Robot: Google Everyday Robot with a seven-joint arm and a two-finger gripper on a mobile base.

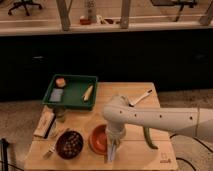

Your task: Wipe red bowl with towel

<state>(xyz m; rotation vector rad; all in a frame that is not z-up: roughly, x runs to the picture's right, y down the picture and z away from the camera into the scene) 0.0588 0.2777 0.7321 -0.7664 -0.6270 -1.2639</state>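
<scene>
wiping step: gripper [112, 144] low at the red bowl [98, 139] right rim, towel [111, 154] seemingly dangling beneath; its grip i can't tell. next, sweep inward across the bowl.

Wooden table [131, 89], light top.
- Green tray [74, 101] at the back-left corner. Inside: small orange item [60, 82] at back left, blue-grey block [56, 95] just in front of it, pale yellowish long piece [88, 92] lying tilted at the right side.
- Small jar [60, 115], maybe a glass, just in front of the tray.
- Flat packet [44, 125] at the left table edge.
- Dark bowl [69, 144] with speckled contents, front left. A fork-like utensil [52, 148] is at its left rim.
- Green elongated vegetable [148, 137] on the right side.
- White utensil with dark tip [140, 97], back right, lying diagonally.

Behind the table is a dark cabinet front [125, 55], with a counter [150, 26] above it. Small reddish dish [85, 21] on the counter.
</scene>
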